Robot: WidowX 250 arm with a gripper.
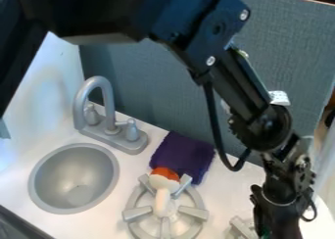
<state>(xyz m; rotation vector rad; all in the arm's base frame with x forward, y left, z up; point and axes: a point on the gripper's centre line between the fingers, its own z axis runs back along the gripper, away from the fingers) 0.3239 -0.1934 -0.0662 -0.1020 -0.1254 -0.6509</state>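
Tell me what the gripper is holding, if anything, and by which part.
That cannot be told: the gripper runs into the picture's bottom edge. The orange-topped white toy lies on the burner, apart from it.

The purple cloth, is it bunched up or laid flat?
Laid flat: the cloth shows a broad, roughly four-sided face by the burner, not a heap. Whether it's folded underneath, I cannot tell.

grey faucet [110,108] beside round sink [73,177]

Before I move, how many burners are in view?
2: one burner under the orange-topped toy, another cut off at the bottom edge. More may be hidden behind the arm.
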